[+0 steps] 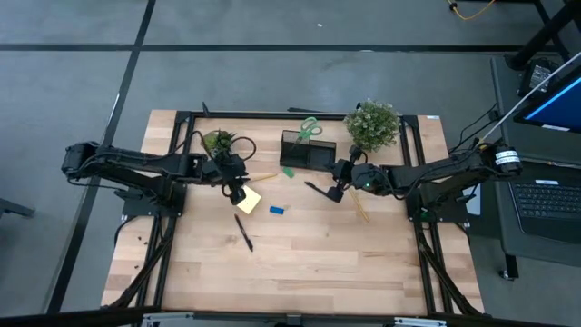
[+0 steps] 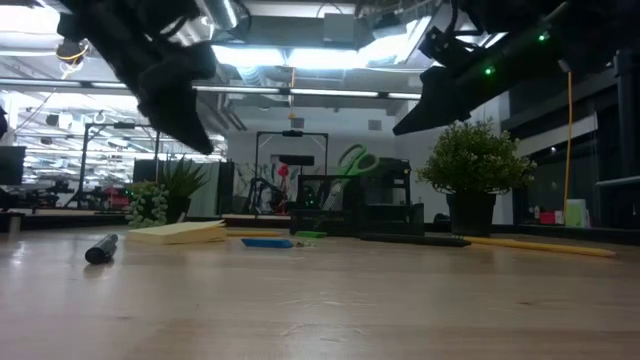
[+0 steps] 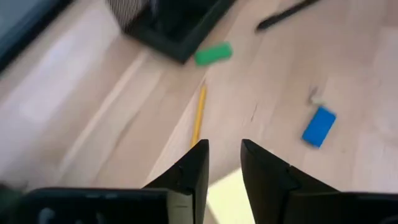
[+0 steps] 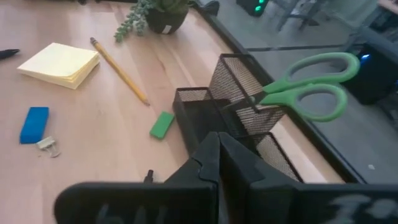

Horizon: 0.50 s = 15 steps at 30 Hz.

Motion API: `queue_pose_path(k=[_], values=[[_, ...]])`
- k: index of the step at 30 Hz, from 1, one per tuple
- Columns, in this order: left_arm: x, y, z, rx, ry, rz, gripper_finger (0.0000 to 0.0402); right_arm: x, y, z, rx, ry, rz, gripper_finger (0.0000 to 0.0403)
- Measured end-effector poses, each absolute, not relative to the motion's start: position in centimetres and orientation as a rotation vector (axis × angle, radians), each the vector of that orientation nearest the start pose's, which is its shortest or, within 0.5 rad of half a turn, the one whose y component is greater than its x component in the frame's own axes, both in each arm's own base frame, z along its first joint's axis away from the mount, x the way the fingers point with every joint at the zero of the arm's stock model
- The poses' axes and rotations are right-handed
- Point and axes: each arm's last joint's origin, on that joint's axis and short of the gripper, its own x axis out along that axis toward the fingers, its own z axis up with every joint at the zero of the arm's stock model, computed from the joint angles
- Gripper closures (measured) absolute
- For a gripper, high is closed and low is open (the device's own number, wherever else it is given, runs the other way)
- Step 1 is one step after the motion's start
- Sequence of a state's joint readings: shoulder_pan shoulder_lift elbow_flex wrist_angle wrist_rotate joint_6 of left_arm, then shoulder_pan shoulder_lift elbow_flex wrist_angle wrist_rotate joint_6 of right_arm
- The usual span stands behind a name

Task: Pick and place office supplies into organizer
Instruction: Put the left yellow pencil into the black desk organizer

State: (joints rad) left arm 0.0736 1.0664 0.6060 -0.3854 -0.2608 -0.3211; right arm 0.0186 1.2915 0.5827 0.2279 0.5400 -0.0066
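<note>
The left gripper (image 1: 238, 193), its fingers parted and empty, is moving well above the yellow sticky-note pad (image 1: 250, 201), to the left of the organizer (image 1: 307, 154). The right gripper (image 1: 334, 193) is clenched shut beside the organizer, so the pad is judged nearer the left arm.

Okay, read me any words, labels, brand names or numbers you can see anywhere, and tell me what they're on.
None can be read.
Yellow sticky-note pad: blank top sheet.
Blue eraser, green eraser: no print visible.
Green scissors and black organizer: no marking visible.
Laptop screen beside the table: too small to read.
</note>
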Motion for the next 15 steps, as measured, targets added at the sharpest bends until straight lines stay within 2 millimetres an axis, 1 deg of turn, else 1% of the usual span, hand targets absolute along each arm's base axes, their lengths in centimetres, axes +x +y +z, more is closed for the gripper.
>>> queue_pose_path(k=[6,11,15], values=[[19.3,3.0,20.4,-0.268,0.894,0.433,0.0310,25.5,-2.3,20.0,-0.104,0.479,-0.467,0.0394],[19.2,3.1,21.5,-0.269,1.024,0.436,0.0309,25.4,-3.3,20.0,-0.082,0.483,-0.465,0.0394],[20.0,3.2,22.1,-0.222,1.131,0.423,0.0309,25.3,-4.1,20.0,-0.073,0.484,-0.493,0.0394]])
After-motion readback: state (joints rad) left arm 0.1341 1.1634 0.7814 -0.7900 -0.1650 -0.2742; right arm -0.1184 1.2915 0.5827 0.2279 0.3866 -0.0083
